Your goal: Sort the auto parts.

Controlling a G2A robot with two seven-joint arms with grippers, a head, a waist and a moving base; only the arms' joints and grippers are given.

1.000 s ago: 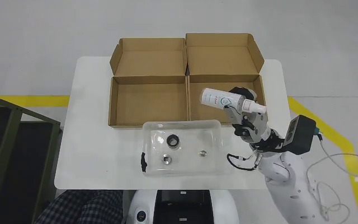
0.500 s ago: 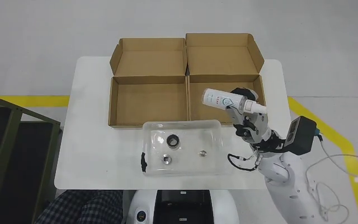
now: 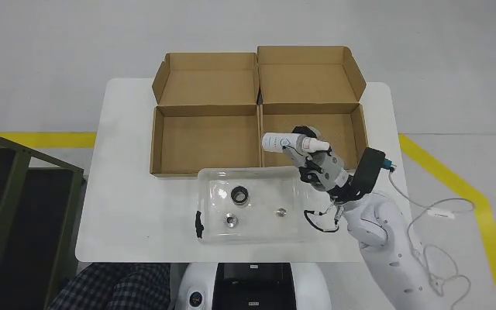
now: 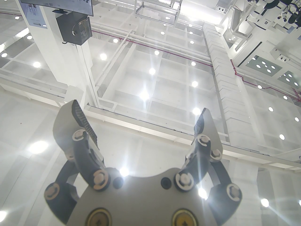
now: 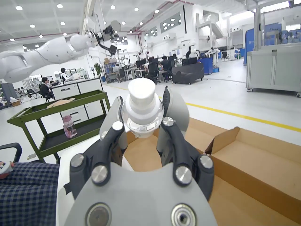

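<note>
My right gripper (image 3: 312, 157) is shut on a white spray bottle (image 3: 285, 142), which lies sideways in the air over the near wall of the right cardboard box (image 3: 347, 128), close to the clear tray (image 3: 298, 180). In the right wrist view the bottle's white cap (image 5: 141, 90) sticks out between the fingers (image 5: 175, 109). The tray holds a dark bearing (image 3: 241, 195), a metal nut (image 3: 231, 222) and a small metal part (image 3: 281, 210). My left gripper (image 4: 141, 122) is open, holds nothing and points up at the ceiling.
Two open cardboard boxes stand side by side at the back of the white table (image 3: 132, 194); the left box (image 3: 205, 143) has a bare floor. A green cart (image 3: 23, 201) stands off the table's left side. My left arm (image 5: 58, 50) is raised high.
My right arm has swung left and nearer to the tray, carrying the spray bottle from above the right box's middle to its near-left corner.
</note>
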